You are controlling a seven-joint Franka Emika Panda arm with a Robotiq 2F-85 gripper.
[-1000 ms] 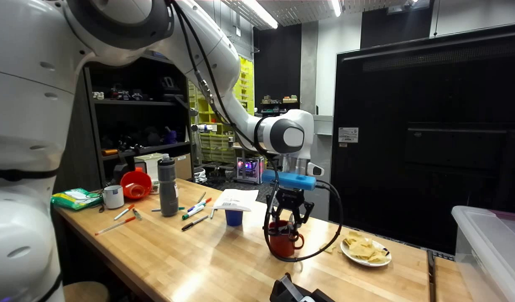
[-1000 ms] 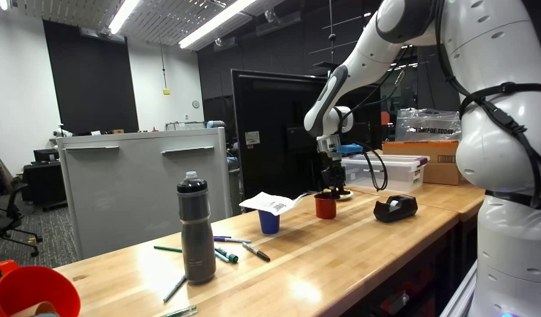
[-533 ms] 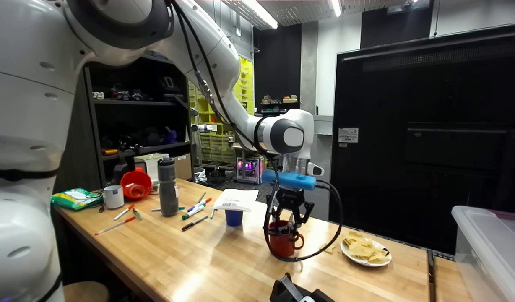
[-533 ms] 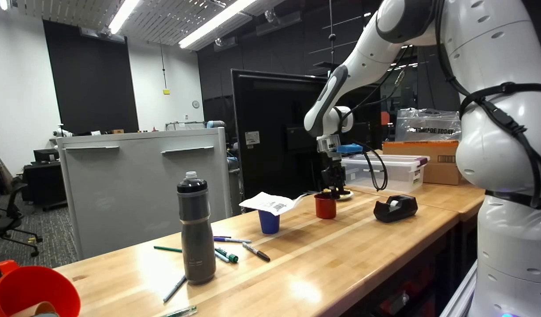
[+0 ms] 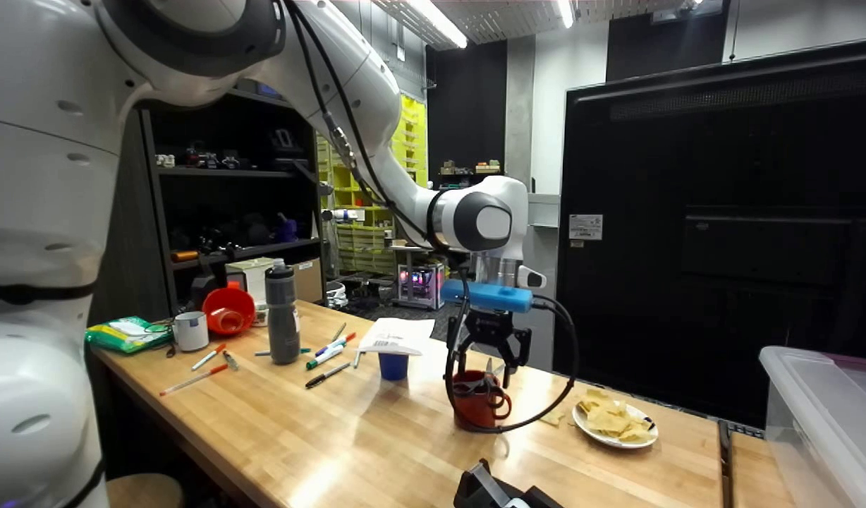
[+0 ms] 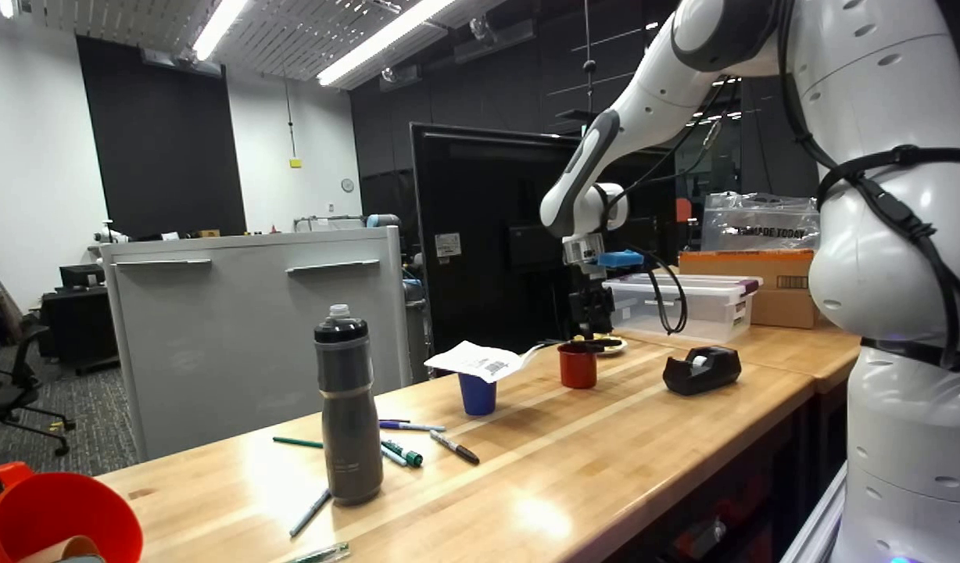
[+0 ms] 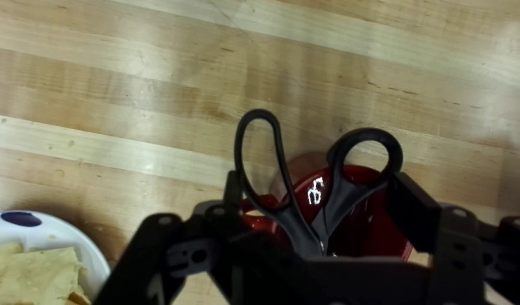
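Wooden, strip-laminated and glossy, the counter [image 6: 542, 469] carries the red mug [image 6: 578, 371]. Well apart from the mug, on its handle side, stands a clear storage box [image 6: 675, 314]. A tall grey bottle [image 6: 352, 442] stands upright on the opposite side, also well apart from the mug. A black tape dispenser [image 6: 703, 371] and a white plate [image 7: 80, 241] of chips [image 7: 35, 273] lie near the mug, the plate on its handle side. A blue cup [image 6: 478, 396] topped by a paper sheet [image 6: 476, 360] stands near the mug, on the side away from its handle.

The mug is cylindrical, glazed and upright, with one loop handle; bright reflections show on its inner wall. Opened scissors [image 7: 344, 197] lie across the mug's mouth. Their grips are black, one loop long and narrow, the other nearly round, and both project past the mug's rim. Dark grey shanks converge over the mug's interior; in the wrist view the blades are mostly hidden beneath the pincer [image 7: 320, 190].

The pincer is over the mug, its fingers [image 7: 414, 212] spread wide, one at the outer side of each grip. In the wrist view the fingertips overlap the outer edges of the loops; contact cannot be confirmed.
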